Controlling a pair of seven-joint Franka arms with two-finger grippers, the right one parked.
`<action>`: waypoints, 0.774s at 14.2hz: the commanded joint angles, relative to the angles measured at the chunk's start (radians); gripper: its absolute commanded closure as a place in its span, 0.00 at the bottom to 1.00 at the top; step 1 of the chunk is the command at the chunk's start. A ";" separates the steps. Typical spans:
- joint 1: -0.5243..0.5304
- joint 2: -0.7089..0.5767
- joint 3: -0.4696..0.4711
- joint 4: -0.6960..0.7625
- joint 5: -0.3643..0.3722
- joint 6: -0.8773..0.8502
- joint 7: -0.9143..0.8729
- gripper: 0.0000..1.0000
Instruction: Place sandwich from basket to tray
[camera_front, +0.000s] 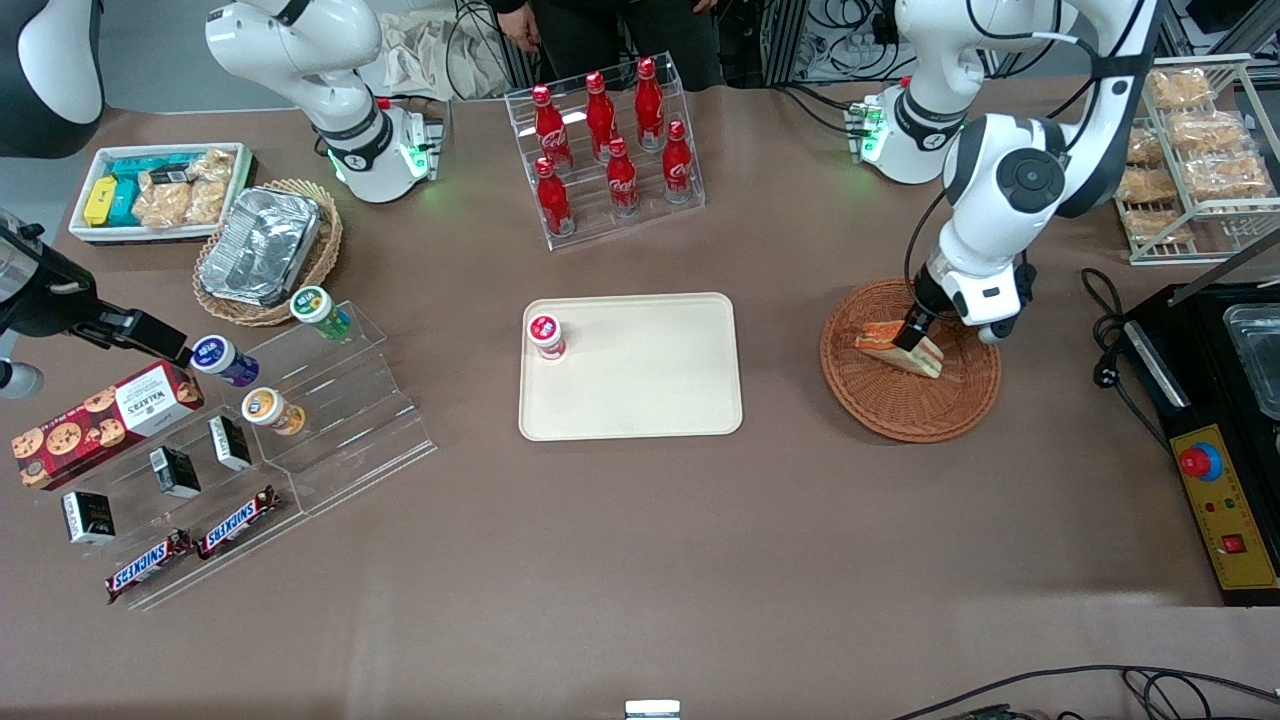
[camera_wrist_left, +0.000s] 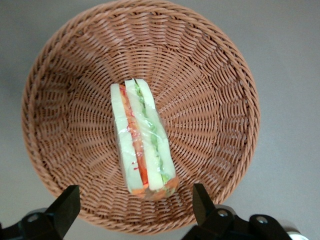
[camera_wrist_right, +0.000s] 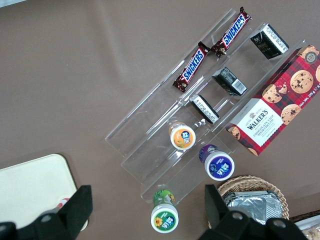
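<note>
Claw (camera_front: 922, 335) over basket (camera_front: 880, 405), fingers spread, nothing gripped.
Sandwich (camera_wrist_left: 142, 138) lies wrapped in the basket middle, between the two open fingertips (camera_wrist_left: 64, 206) but not touched as far as the wrist view shows. Tray (camera_front: 650, 390) sits mid-bench, well apart from the basket toward the parked arm's end, holding only a small red-capped jar (camera_front: 546, 335). Task looks early: grasp not made; lift, carry and set-down all left.

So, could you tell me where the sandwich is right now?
The sandwich lies in the basket, toward the working arm's end, under the open gripper.
</note>
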 joint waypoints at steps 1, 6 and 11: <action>-0.004 0.048 0.003 -0.001 0.014 0.070 -0.004 0.00; -0.005 0.137 0.003 0.001 0.025 0.175 -0.004 0.00; -0.005 0.193 0.008 -0.002 0.051 0.248 -0.004 0.03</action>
